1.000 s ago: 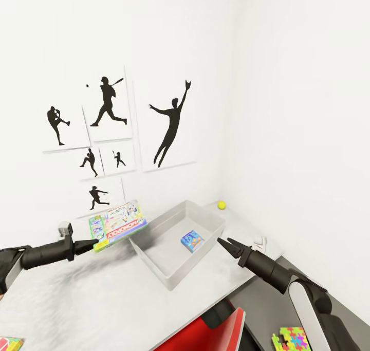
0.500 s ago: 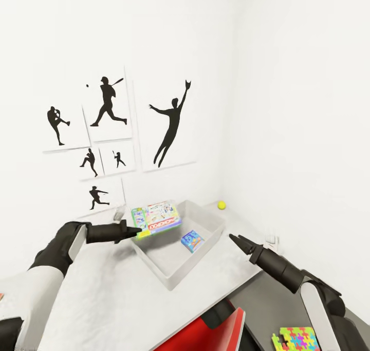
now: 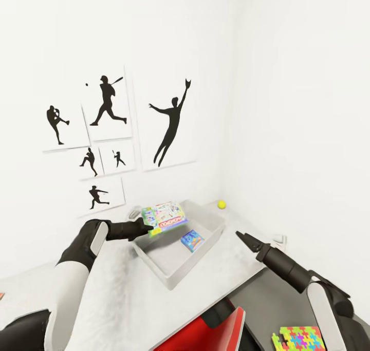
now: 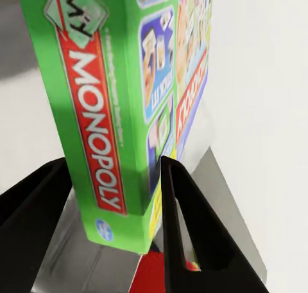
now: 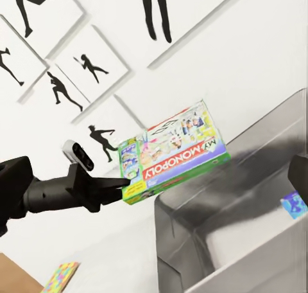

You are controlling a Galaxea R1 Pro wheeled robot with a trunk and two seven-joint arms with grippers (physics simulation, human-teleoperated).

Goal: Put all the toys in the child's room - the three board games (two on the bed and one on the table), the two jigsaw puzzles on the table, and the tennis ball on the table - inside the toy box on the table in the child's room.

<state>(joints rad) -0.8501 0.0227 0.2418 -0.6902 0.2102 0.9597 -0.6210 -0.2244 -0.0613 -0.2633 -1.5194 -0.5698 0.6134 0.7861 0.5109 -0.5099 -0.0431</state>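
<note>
**Monopoly box poised over the toy bin**

At centre frame in the head view, the left pincer (image 3: 145,227) clamps one short end of the green-edged Monopoly board game box (image 3: 165,217), its two black fingers (image 4: 183,222) pressed against the box's opposite faces. The box juts out from the pincer toward the right of the frame, long axis running roughly level away from the fingertips, and it hangs above the upper-left corner of the pale grey rectangular toy bin (image 3: 154,266) rather than over the bin's middle. Judged from this, the release turns on carrying the box farther right and down the frame, along its own length, so it clears the near wall. A small blue board game box (image 3: 192,240) already lies on the bin's floor, right of the held box and below it. The right pincer (image 3: 240,235) points in from the lower right, empty, its tips spread apart, near the bin's right wall. A yellow-green tennis ball (image 3: 221,204) rests on the pale grey counter (image 3: 118,294) beyond the bin, and a bright multicoloured jigsaw slab (image 3: 298,338) sits at lower right.
</note>
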